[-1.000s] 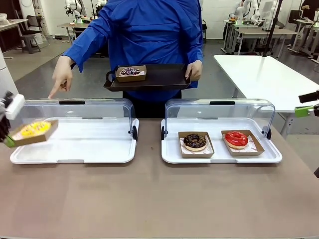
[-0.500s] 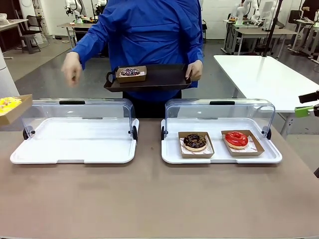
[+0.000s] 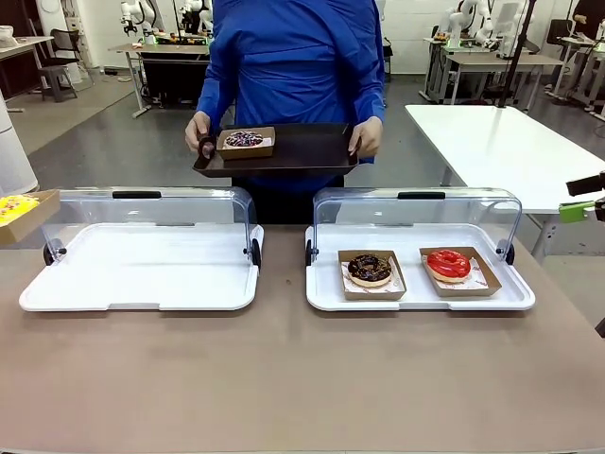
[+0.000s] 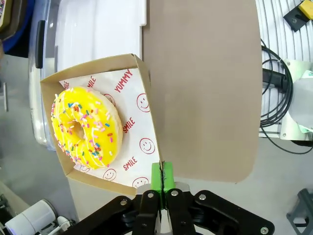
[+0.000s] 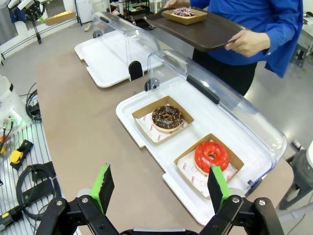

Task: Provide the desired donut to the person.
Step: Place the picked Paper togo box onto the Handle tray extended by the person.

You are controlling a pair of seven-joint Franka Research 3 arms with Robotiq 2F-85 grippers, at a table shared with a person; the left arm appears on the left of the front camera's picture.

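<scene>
A yellow sprinkled donut (image 4: 87, 127) lies in a brown paper box (image 4: 142, 98) lined with printed paper. My left gripper (image 4: 162, 171) is shut on the box's rim and holds it in the air. In the front view the box (image 3: 21, 212) hangs at the far left edge, beside the left case. The person (image 3: 298, 66) in a blue jacket stands across the table and holds a dark tray (image 3: 307, 149) with both hands. On it sits a box with a dark sprinkled donut (image 3: 246, 140). My right gripper (image 5: 161, 186) stands open with nothing in it, off the table's right end (image 3: 579, 200).
The left white display case (image 3: 142, 274) has its clear lid up and holds nothing. The right case (image 3: 416, 298), lid up, holds a chocolate donut (image 3: 370, 269) and a red glazed donut (image 3: 448, 264) in boxes. The brown table (image 3: 302, 378) is bare in front.
My left gripper lifted the yellow donut box out of the left case and off to the left. The person stopped pointing and brought that hand back to the tray.
</scene>
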